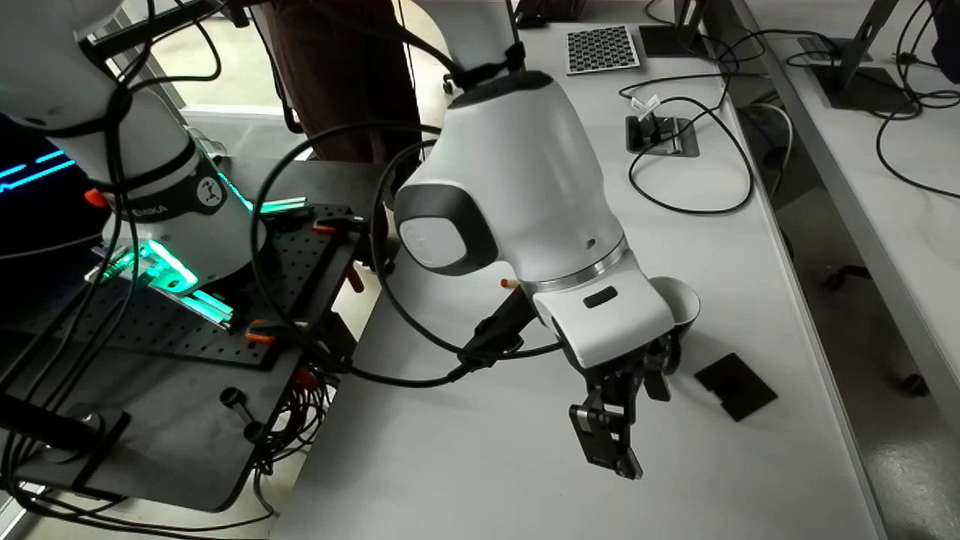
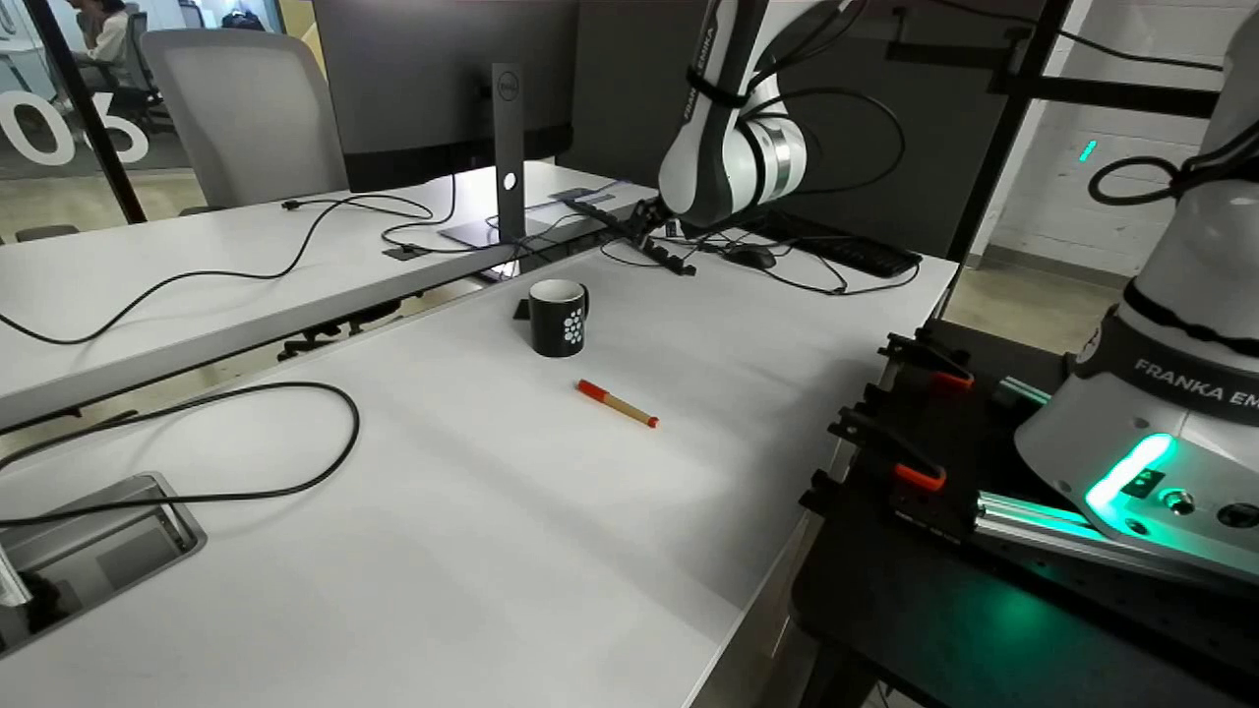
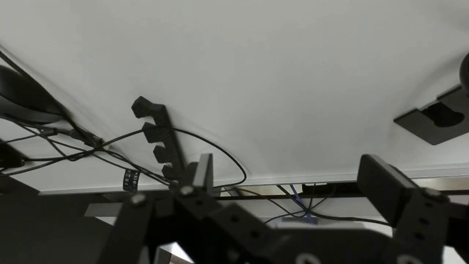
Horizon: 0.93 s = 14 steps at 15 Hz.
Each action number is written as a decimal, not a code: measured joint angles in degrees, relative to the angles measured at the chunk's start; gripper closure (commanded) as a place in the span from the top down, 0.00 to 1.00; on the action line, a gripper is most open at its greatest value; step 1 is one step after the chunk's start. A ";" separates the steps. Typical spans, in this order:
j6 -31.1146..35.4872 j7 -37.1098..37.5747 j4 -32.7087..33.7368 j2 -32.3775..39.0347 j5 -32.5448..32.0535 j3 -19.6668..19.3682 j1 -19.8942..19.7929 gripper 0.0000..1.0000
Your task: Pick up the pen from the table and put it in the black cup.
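Only in both exterior views: pen (image 2: pixel 617 403).

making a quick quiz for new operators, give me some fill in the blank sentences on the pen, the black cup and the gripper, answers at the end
1. Of the pen and the black cup, the one lying down on the table is the ____.
2. The black cup stands ____, not tipped over.
3. The dots on the side of the black cup are ____ in colour.
4. In the wrist view, the gripper is ____, not shut.

Missing words: pen; upright; white; open.
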 measured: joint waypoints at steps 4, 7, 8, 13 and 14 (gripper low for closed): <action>0.00 -1.19 -0.06 -1.07 -0.87 -0.31 0.18 1.00; -0.02 -3.94 -0.52 -2.15 -3.93 1.45 -0.65 1.00; -0.02 -4.70 -0.78 -2.36 -4.76 1.99 -0.80 1.00; -0.07 -5.59 -2.58 -2.46 -7.09 5.77 -2.27 1.00; -0.08 -5.59 -3.08 -2.46 -7.28 6.81 -2.79 1.00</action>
